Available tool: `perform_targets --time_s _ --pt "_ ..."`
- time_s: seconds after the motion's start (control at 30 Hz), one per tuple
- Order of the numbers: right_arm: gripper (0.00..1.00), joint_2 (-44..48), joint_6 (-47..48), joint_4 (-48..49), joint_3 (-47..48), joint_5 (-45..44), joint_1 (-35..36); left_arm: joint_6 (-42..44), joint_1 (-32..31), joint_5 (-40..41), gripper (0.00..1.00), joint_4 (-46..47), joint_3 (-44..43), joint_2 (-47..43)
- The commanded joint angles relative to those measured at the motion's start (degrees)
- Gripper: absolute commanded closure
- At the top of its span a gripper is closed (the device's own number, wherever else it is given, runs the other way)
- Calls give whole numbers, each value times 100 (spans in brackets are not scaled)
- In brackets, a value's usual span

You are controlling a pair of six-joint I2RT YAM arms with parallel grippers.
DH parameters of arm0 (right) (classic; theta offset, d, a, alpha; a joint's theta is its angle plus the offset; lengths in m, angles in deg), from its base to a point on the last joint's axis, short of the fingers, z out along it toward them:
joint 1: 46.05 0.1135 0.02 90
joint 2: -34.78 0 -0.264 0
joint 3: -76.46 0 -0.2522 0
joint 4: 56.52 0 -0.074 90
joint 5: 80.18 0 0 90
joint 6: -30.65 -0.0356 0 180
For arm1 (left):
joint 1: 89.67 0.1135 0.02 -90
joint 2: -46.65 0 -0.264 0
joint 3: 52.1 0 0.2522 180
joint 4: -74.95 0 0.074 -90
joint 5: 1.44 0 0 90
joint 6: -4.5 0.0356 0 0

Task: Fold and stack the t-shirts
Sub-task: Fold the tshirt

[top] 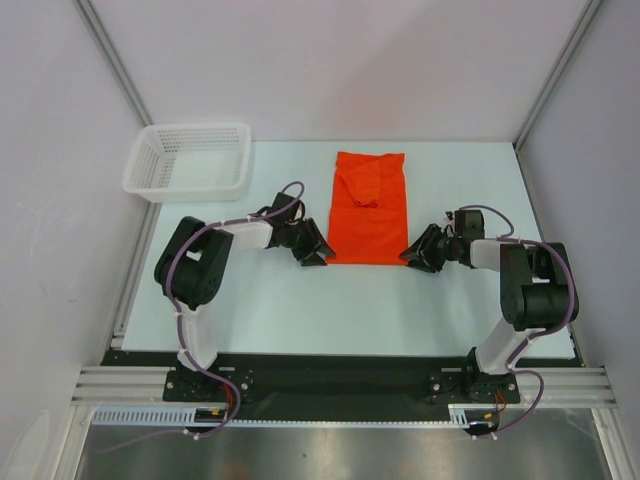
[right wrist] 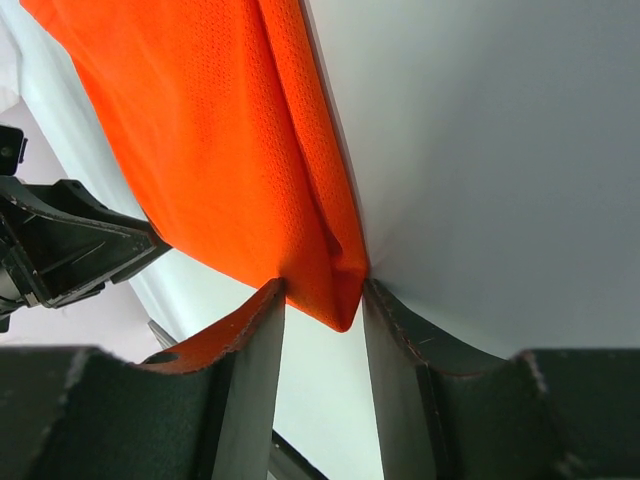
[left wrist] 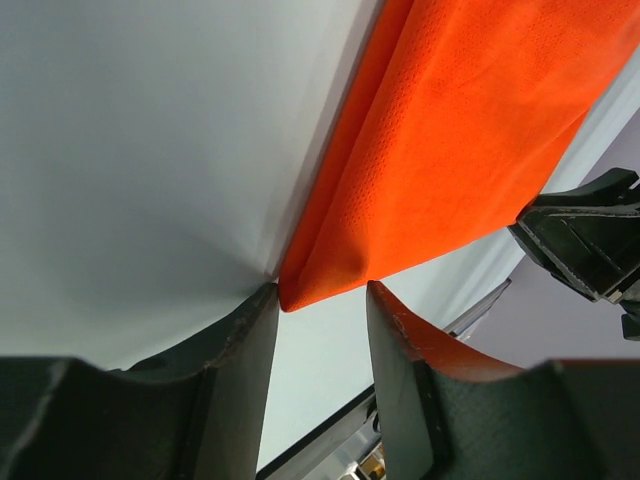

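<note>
A plain orange-red thin-cloth t-shirt (top: 367,220), folded into a narrow strip, is laid mid-worktop (top: 300,310). Its near corners are straddled by the left gripper (top: 318,256) and right gripper (top: 411,254), both unclenched; crosswise folding is judged outstanding.

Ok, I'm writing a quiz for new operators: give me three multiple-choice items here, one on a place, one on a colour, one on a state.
1. Where is the white basket? A) far left corner of the table B) near right corner C) middle
2. What colour is the t-shirt? A) blue B) orange-red C) white
3. How do the left gripper jaws stand? A) shut on the basket B) apart, the t-shirt's near corner between them C) shut, away from everything
Answers: 1 A, the top view shows it there; 2 B, every view shows orange-red cloth; 3 B, the left wrist view shows the gap.
</note>
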Motion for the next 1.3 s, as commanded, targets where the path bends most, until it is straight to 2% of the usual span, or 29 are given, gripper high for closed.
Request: perform_targets --time_s 0.0,0.4,0.43,0.5,0.53,0.57,0.63,0.67,0.87,1.07,1.27 --pt "58 35 -10 85 -42 -20 46 -30 -90 498 53 -214 85 260" --pt "62 35 -10 119 -130 -99 99 75 -89 631 72 -301 86 278" --pt "71 9 -19 128 -130 -73 90 136 -81 648 75 -327 68 321" --pt "77 9 -1 85 -86 -82 81 224 -81 639 82 -441 -45 392" --pt "81 26 16 67 -95 -99 90 355 -98 674 99 -511 -98 418" --pt "82 44 34 67 -86 -108 81 417 -90 701 100 -582 -142 445" --pt "96 79 165 -170 -69 -134 81 601 -98 727 100 -705 -143 410" --pt "100 131 200 -231 -77 -134 98 637 -98 779 100 -732 -117 314" --pt "100 781 297 -776 -472 -266 300 919 -238 824 100 -819 524 -187" --pt "100 2327 113 -1899 -1096 -617 643 858 -738 1114 100 -890 1604 -1311" --pt "100 3726 -203 -2831 -1378 -758 854 690 -1310 1649 100 -1442 1914 -2586"
